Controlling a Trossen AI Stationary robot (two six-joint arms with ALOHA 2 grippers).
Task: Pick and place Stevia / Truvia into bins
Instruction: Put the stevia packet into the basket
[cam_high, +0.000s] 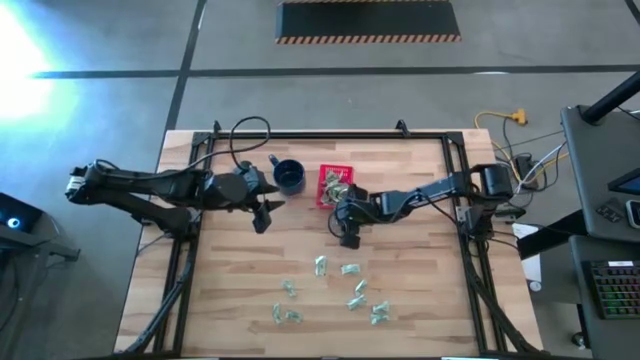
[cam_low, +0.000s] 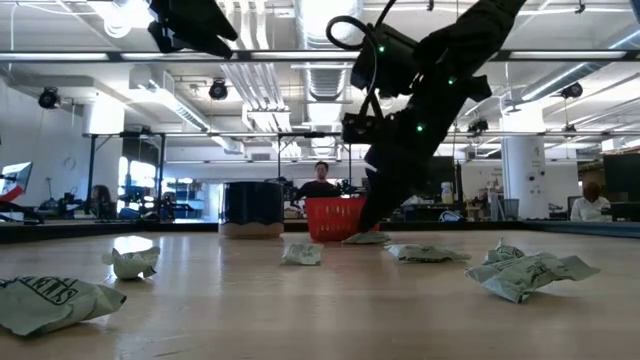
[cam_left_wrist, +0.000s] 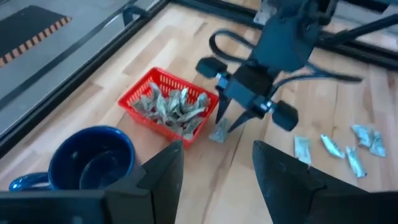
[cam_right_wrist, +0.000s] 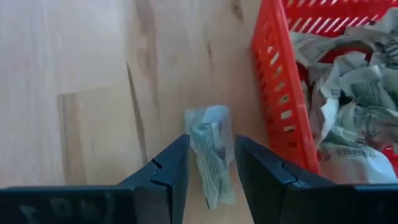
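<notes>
While loose pale green-and-white paper sachets (cam_high: 350, 269) are awaiting collection, the right gripper (cam_right_wrist: 211, 165) is straddling one, jaws part-open, beside the half-filled red slotted plastic basket (cam_right_wrist: 273, 93).

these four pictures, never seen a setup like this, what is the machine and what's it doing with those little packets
It is a robot with two dark arms over a wooden table, each ending in a two-finger pincer. One picture looks straight down, one looks level across the tabletop, and two come from cameras on the arms' wrists.

On the table stand a red basket part full of crumpled sachets and a blue mug; more loose sachets lie scattered nearer the front.

The right pincer is down beside the basket, its fingers on either side of one sachet lying on the wood; I cannot tell whether it is gripped yet. The left pincer hangs open and empty near the mug.
</notes>
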